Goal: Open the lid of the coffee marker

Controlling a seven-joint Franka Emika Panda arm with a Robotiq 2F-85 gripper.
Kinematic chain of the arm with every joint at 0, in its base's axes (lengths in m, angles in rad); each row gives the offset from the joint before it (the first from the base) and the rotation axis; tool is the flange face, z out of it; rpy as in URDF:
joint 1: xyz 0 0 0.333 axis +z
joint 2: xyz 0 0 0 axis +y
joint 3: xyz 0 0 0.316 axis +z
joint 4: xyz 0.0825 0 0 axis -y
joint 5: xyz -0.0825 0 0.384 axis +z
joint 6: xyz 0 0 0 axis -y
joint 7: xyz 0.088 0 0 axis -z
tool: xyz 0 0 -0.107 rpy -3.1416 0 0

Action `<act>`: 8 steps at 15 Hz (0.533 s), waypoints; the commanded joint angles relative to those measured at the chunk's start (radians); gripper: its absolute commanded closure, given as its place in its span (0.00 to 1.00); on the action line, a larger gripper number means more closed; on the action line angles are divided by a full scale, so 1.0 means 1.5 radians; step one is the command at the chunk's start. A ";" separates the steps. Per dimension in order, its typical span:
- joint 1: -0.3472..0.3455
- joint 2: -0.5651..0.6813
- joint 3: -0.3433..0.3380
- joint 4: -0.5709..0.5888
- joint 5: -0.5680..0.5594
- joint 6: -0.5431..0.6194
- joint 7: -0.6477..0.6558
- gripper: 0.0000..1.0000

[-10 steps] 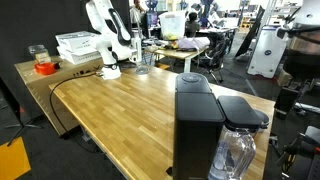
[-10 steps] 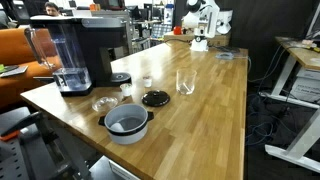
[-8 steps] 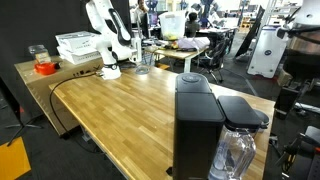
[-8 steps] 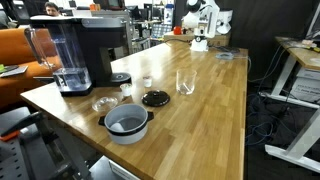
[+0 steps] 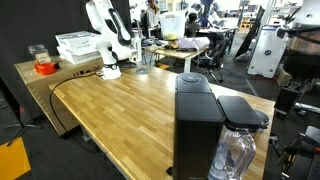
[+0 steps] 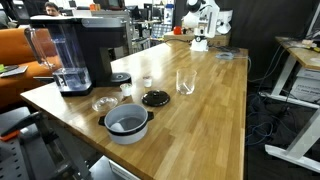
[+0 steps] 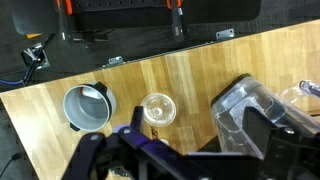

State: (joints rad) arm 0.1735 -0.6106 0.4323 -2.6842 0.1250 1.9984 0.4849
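Note:
The coffee marker (image 5: 198, 130) is a tall matte-black box at the near end of the wooden table, with a clear water tank (image 5: 238, 150) on its side. Its lid (image 5: 195, 80) lies flat and shut on top. In an exterior view the machine (image 6: 92, 50) stands at the left table end. The white robot arm (image 5: 108, 40) is folded up at the far end, well away from the machine. In the wrist view my gripper (image 7: 180, 150) is open with nothing between its dark fingers. That view looks down on the tank (image 7: 245, 100).
Near the machine stand a grey pot (image 6: 127, 122), a drinking glass (image 6: 185, 82), a round black disc (image 6: 155, 98) and small clear cups (image 6: 104, 104). White trays (image 5: 76, 45) and a red-lidded jar (image 5: 43, 66) sit on a side table by the arm's base.

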 commanded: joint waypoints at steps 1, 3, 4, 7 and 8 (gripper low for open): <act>0.012 0.004 -0.019 0.002 -0.004 0.005 0.001 0.00; 0.006 0.004 -0.036 0.007 -0.001 0.012 -0.005 0.00; 0.000 0.006 -0.045 0.011 -0.004 0.013 -0.007 0.00; -0.015 0.023 -0.077 0.037 -0.010 0.003 -0.020 0.00; -0.023 0.031 -0.083 0.046 -0.018 0.002 -0.022 0.00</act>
State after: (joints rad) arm 0.1623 -0.6095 0.3323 -2.6587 0.1179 2.0059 0.4714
